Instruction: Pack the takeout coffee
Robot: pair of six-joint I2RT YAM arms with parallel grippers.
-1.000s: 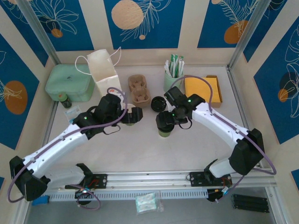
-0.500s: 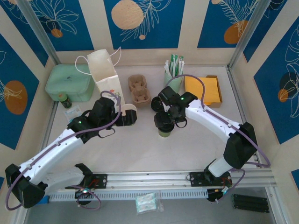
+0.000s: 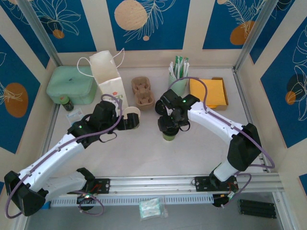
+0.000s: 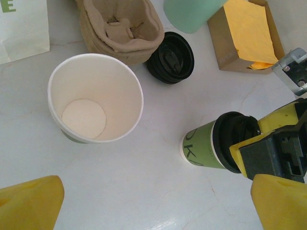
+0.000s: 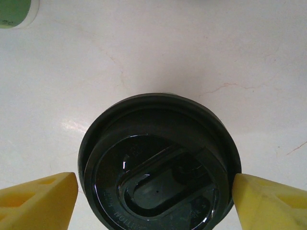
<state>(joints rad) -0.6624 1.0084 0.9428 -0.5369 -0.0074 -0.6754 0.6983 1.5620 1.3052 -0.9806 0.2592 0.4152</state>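
Observation:
The takeout coffee point(image 3: 168, 136), a green-banded paper cup with a black lid point(image 5: 160, 163), stands upright on the table at centre. My right gripper point(image 3: 169, 126) is directly above it. Its yellow fingers point(image 5: 41, 201) press the lid's rim from both sides, so my right gripper point(image 5: 156, 203) is shut on the cup. From the left wrist view the coffee point(image 4: 206, 143) sits at the right with a right finger across its lid. My left gripper point(image 4: 156, 203) is open and holds nothing. It hovers just near of the lidless paper cup point(image 4: 96, 98), which also shows from above point(image 3: 133, 118).
The white paper bag point(image 3: 108, 72) stands at the back left beside a mint-green box point(image 3: 72, 85). A pulp cup carrier point(image 3: 143, 92), a loose black lid point(image 3: 161, 106), the mint cup of sachets point(image 3: 177, 76) and a box of yellow napkins point(image 3: 207, 92) line the back.
My left gripper has drawn back to the left, uncovering the lidless cup. My right arm has shifted slightly left while its gripper stayed over the coffee, which has not moved.

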